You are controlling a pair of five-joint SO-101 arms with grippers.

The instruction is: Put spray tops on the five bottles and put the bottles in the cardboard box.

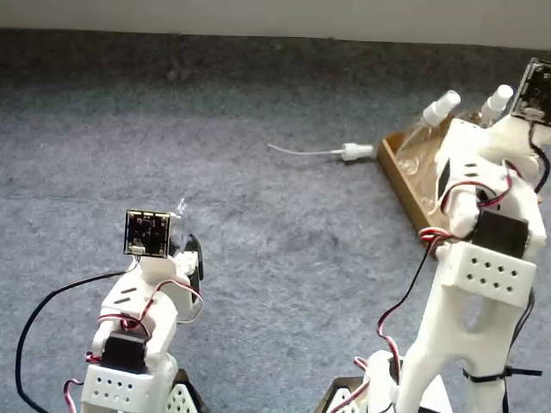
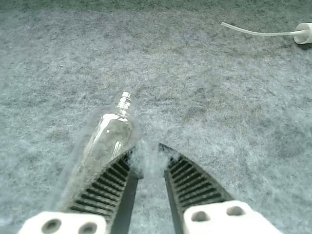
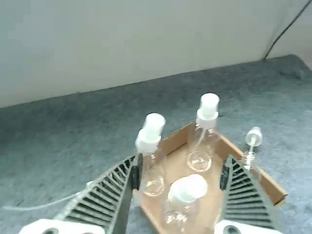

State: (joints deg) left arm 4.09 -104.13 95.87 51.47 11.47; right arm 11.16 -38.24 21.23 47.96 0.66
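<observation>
- Narrow gap between the jaws of the left gripper [image 2: 148,148], and only grey felt [image 2: 219,97] shows in it. The uncapped bottle [image 2: 109,134] lies on its side just beside one finger, outside the jaws, neck pointing away.
- Across the table, the right gripper [image 3: 181,163] hangs with jaws spread wide above the cardboard box [image 3: 265,178], where four topped bottles [image 3: 207,134] stand.
- One loose spray top [image 1: 357,152] lies on the felt just outside the box, tube trailing away, well apart from the bare bottle.
- Step in hand, by my read: grab that last bottle. Open wider, shift sideways until the body sits between the pads, then close on the body and leave the neck free.
- Clear plastic probably rolls if nudged, so come straight down.
</observation>
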